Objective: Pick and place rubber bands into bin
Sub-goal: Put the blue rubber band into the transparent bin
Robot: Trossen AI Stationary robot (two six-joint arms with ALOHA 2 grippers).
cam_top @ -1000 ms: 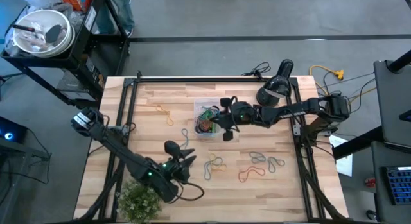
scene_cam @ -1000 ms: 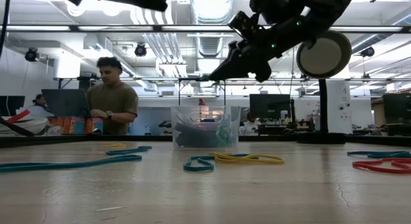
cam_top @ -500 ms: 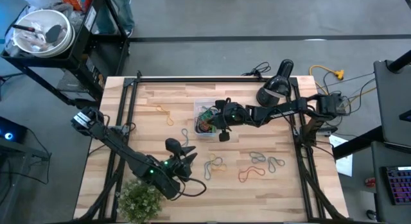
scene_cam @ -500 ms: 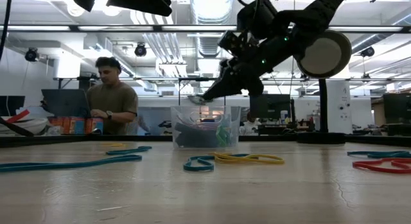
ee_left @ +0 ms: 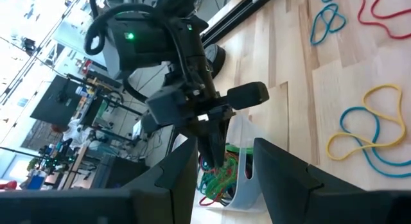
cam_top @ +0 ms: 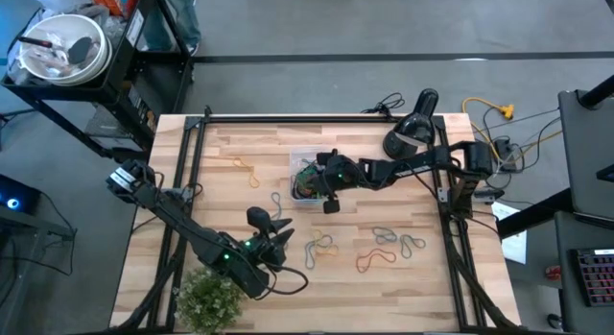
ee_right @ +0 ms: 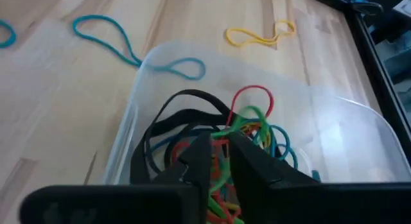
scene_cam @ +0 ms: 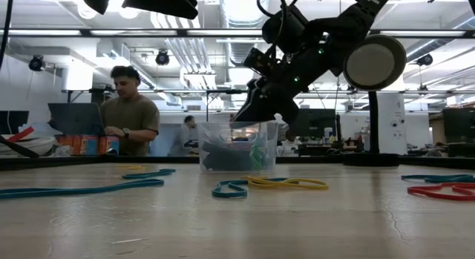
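Observation:
The clear bin (cam_top: 309, 177) stands mid-table and holds a tangle of rubber bands (ee_right: 250, 131) in black, red, green and blue. My right gripper (ee_right: 218, 153) slants down into the bin's mouth from the table's right. Its fingers are a narrow gap apart, right over the tangle. More rubber bands lie flat on the wood: yellow and blue (cam_top: 321, 247), blue (cam_top: 386, 236), red (cam_top: 376, 261), yellow (cam_top: 245, 167). My left gripper (ee_left: 231, 179) hovers open near the table's front left and holds nothing. My right gripper's fingertips (ee_right: 199, 156) stand just over the heap of bands in the bin, coming in slanting from above and from the table's right. I cannot tell whether they touch a band, because the fingers hide the spot.
A potted plant (cam_top: 206, 301) sits at the near left corner. A black round lamp head (cam_top: 413, 133) stands at the far right. A white bowl (cam_top: 62, 47) rests on a cart beyond the table. A person (scene_cam: 130, 110) stands behind the far edge.
My right gripper has gone toward the table's left edge and down, tipping more steeply. It has come from higher above the bin down to the bin's mouth. The bin and the loose bands have kept their places.

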